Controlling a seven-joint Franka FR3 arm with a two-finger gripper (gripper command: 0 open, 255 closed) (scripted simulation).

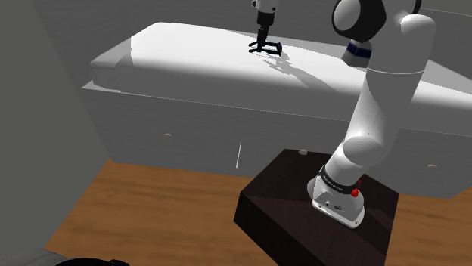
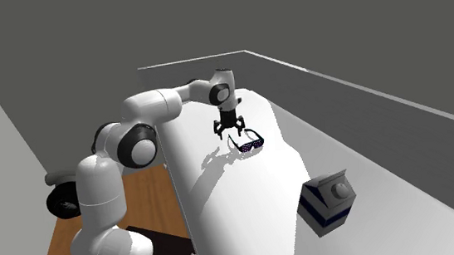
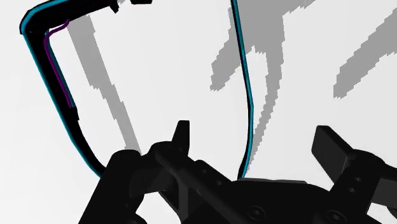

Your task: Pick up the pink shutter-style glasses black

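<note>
The shutter-style glasses [image 2: 248,143] look black with teal and purple edging and lie on the white surface [image 2: 247,196]. My gripper [image 2: 228,131] points straight down over their end nearer the arm. In the shoulder view the gripper [image 1: 264,47] reaches the glasses [image 1: 271,50] at the far side of the white top. In the wrist view the fingers [image 3: 182,136] stand apart, and one thin temple arm [image 3: 249,108] runs between them without touching either. The gripper [image 3: 254,145] is open. The other temple and the frame corner [image 3: 52,70] lie outside the left finger.
A blue and white box [image 2: 327,203] stands on the same surface, further along from the glasses. The white top [image 1: 189,53] has drawer fronts below. My dark stand [image 1: 302,204] sits on a wooden floor [image 1: 151,204]. Grey walls rise behind.
</note>
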